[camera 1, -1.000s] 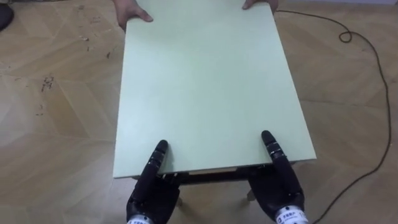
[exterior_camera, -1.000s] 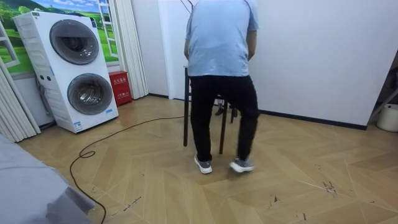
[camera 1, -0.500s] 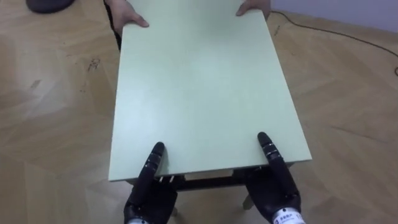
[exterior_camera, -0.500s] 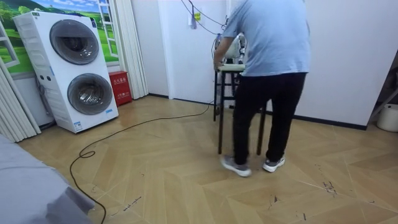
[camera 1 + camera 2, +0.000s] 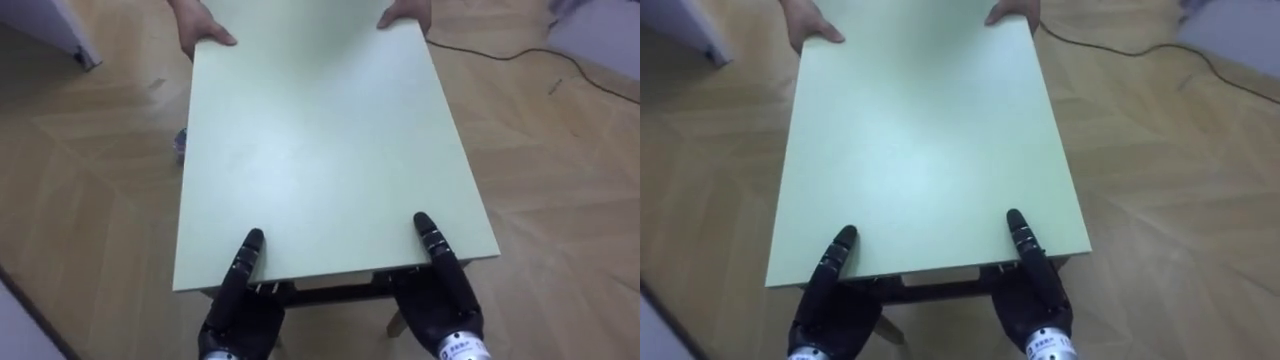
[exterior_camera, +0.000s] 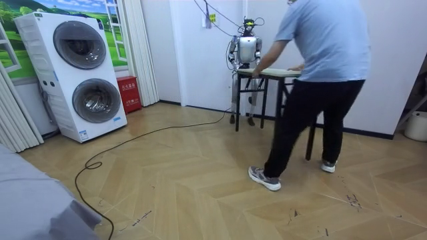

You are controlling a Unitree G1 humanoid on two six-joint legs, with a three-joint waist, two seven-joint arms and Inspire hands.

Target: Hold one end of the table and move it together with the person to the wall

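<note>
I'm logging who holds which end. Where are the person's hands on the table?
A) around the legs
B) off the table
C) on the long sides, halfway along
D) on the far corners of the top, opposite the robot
D: a person's hand rests on each far corner of the table, while the robot's left hand and right hand are at the near edge.

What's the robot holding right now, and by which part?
The table, by its near short edge: the left hand and right hand sit at that edge, their grip beneath it hidden. A person holds the far edge.
</note>
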